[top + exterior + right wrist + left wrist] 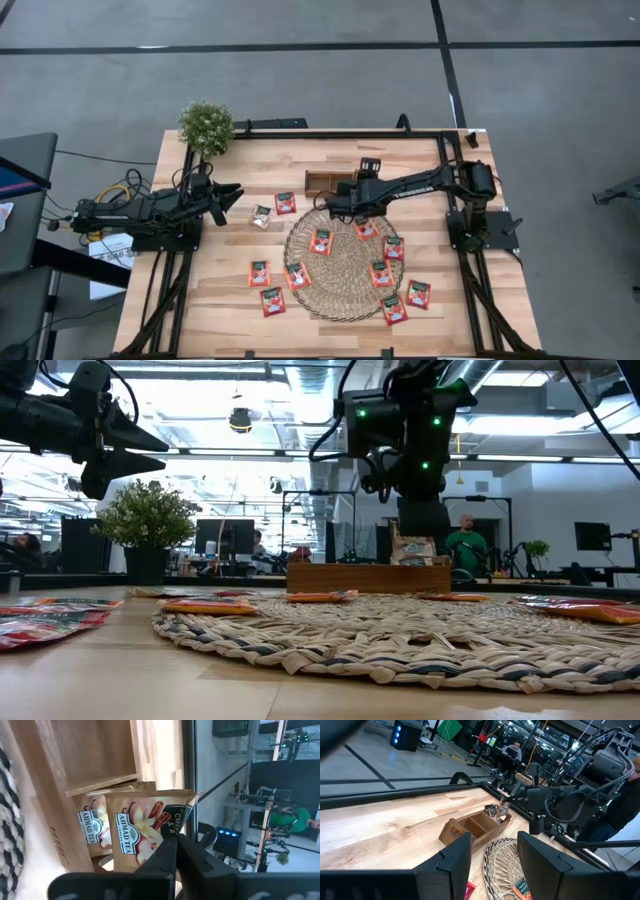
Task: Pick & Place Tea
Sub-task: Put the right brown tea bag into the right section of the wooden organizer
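Several red-orange tea sachets (321, 241) lie flat on the round woven mat (340, 292) and on the table around it. A silvery one (261, 216) lies left of the mat. My right gripper (348, 190) reaches over the right end of the small wooden tray (322, 181) and is shut on a pale tea sachet (142, 827). Another sachet (92, 831) stands in the same compartment behind it. My left gripper (236, 193) waits open at the table's left, level, well above the wood. My right gripper pinches one edge of the pale sachet (171, 834) between its two shut fingers (165, 855). The fingers slant down from the table's right side. The sachet hangs below them (412, 548), its lower part inside the tray's end compartment, hidden by the tray's wall.
A potted plant (206, 126) stands at the far left corner. Black frame rails (330, 134) run along the table's far edge and sides. A few sachets lie between the left arm and the mat. People sit at desks beyond the table (462, 540).
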